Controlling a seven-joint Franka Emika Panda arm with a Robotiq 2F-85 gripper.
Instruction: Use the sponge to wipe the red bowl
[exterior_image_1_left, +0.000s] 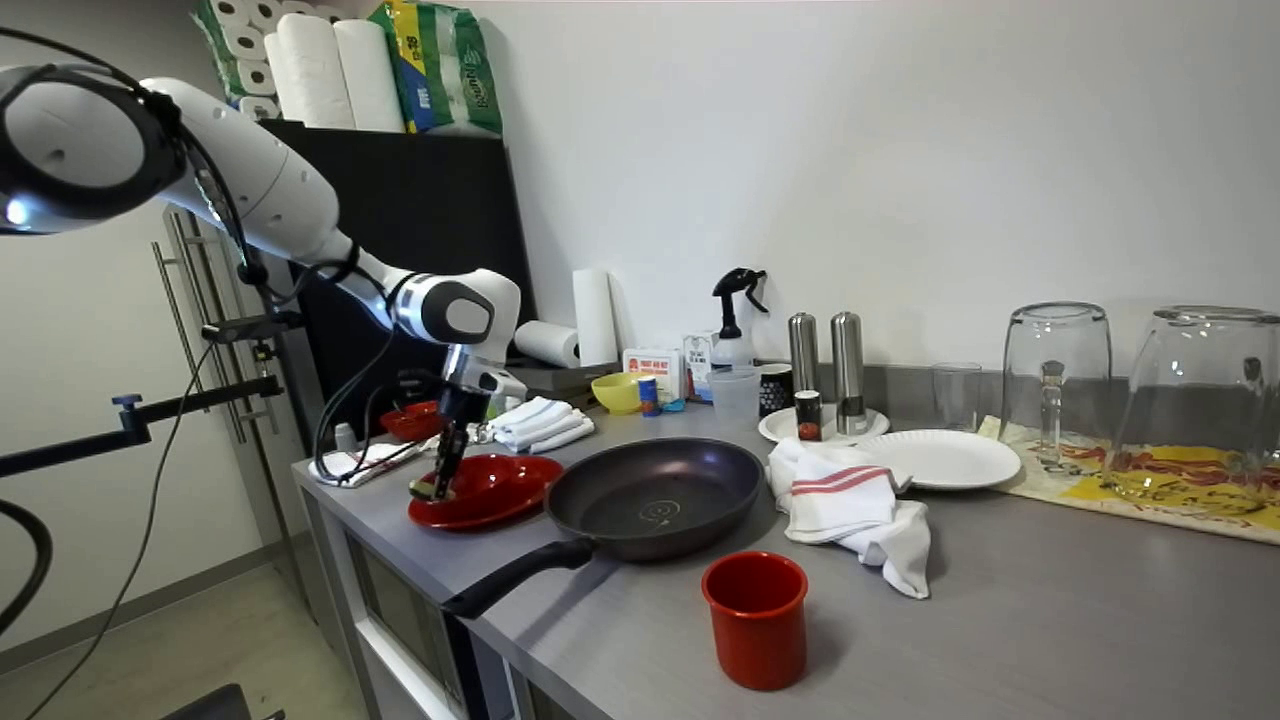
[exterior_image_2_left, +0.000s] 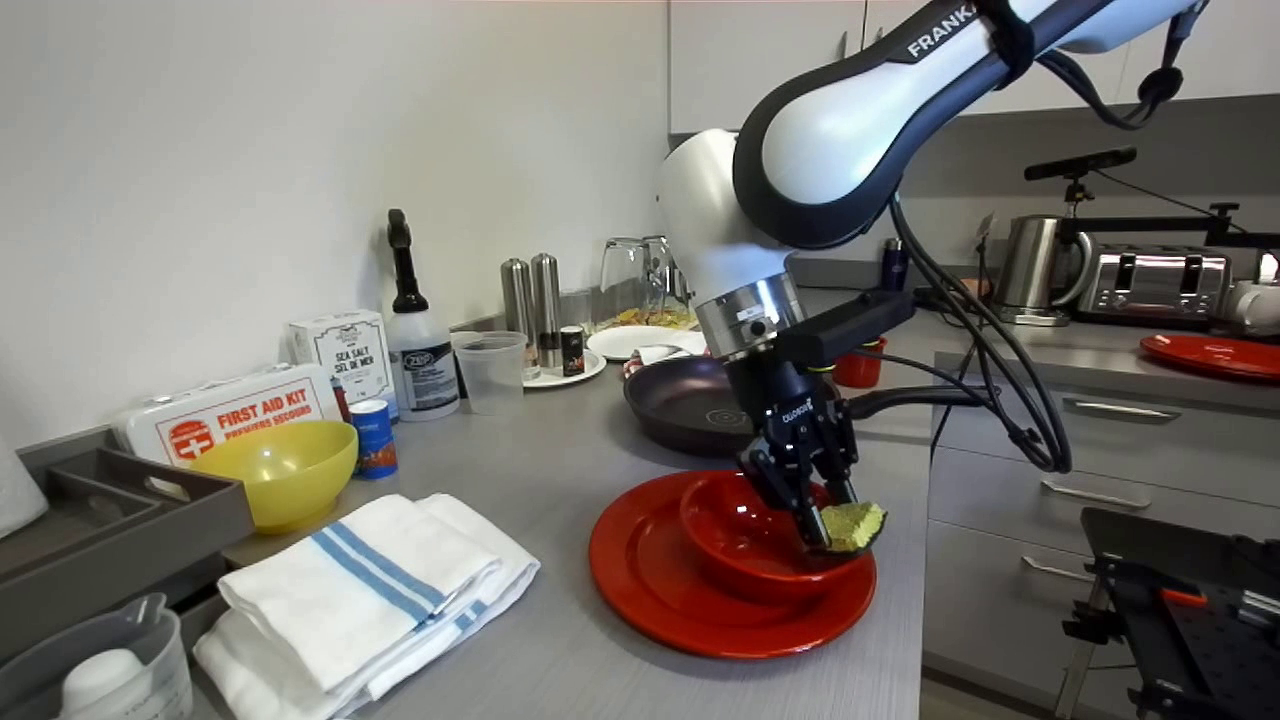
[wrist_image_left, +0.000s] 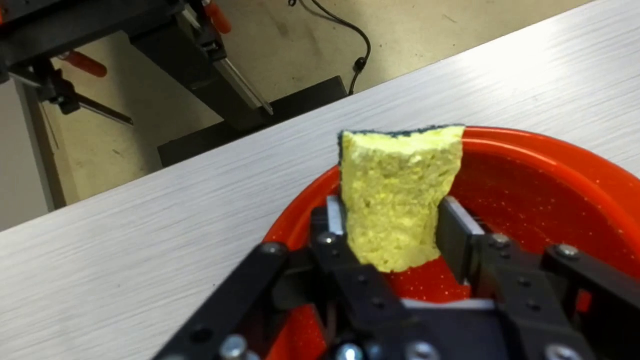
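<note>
The glossy red bowl (exterior_image_2_left: 725, 545) rests on a wider red plate (exterior_image_2_left: 635, 570) close to the counter's edge. My gripper (wrist_image_left: 395, 215) reaches down over the bowl's near-edge side, shut on a yellow sponge (wrist_image_left: 400, 185) with a dark scrubbing layer along one face. In an exterior view the sponge (exterior_image_2_left: 853, 526) pokes out past the fingers at the bowl's rim. Whether it presses on the rim or hovers just over it I cannot tell. Small light specks dot the bowl's inside (wrist_image_left: 540, 200) in the wrist view. Part of the bowl is hidden behind the gripper.
Beside the plate stands a black frying pan (exterior_image_1_left: 655, 500), its handle toward the counter's edge. A red cup (exterior_image_1_left: 757, 625) is farther along. Folded white towels (exterior_image_2_left: 370, 590) lie on the plate's other side, with a yellow bowl (exterior_image_2_left: 285, 475) behind them. Floor shows beyond the edge.
</note>
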